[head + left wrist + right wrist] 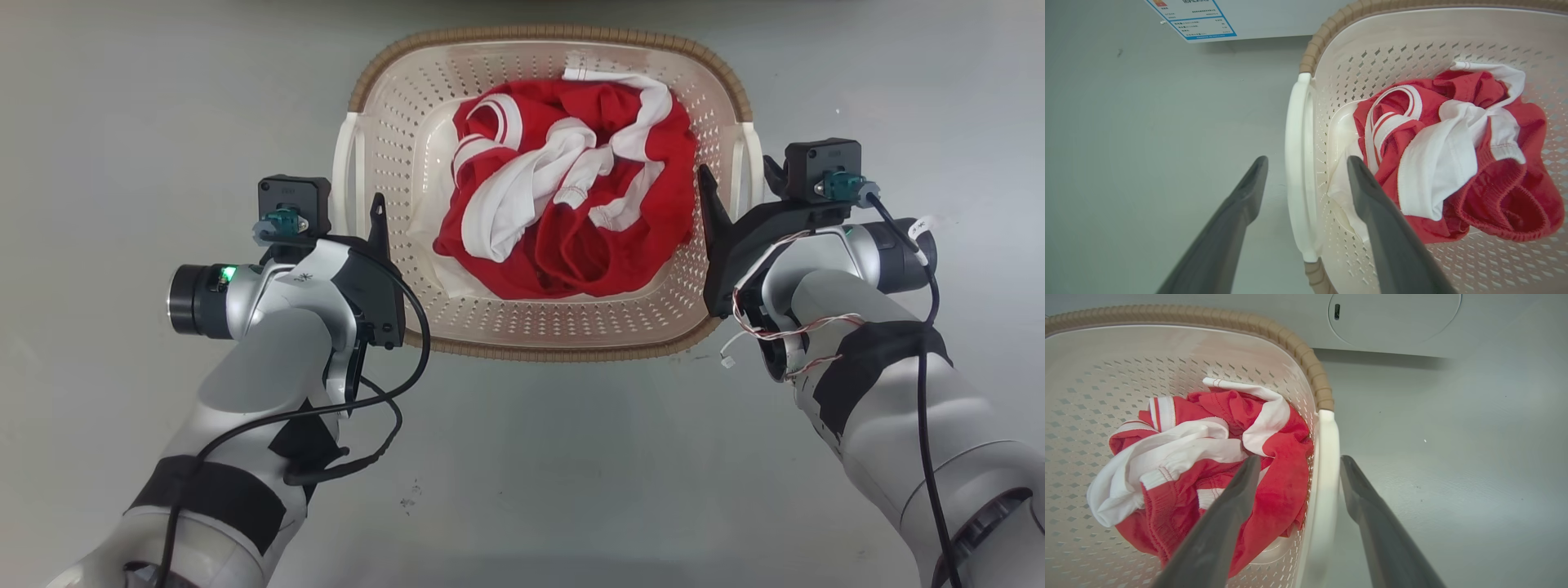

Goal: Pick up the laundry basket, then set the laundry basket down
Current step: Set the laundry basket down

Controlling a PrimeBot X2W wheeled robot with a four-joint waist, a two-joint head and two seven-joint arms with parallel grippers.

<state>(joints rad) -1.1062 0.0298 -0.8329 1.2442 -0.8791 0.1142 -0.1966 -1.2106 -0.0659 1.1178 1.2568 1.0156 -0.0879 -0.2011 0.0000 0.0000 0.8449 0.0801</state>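
Clothes (563, 188), red and white, lie crumpled in the laundry basket (408, 106), which rests on the grey floor (122, 122) straight ahead of the robot, between its two arms. The left hand (1307, 163) is spread apart across the basket's left handle (1294, 122), with one dark finger outside over the floor and the other inside above the perforated wall. The right hand (1300, 459) does the same at the right handle (1329, 433) — fingers apart, the white bar between them, the outer finger just beside it. Neither hand is clamped on anything. Beyond the basket stands a pale appliance front (1392, 318) with a round door.
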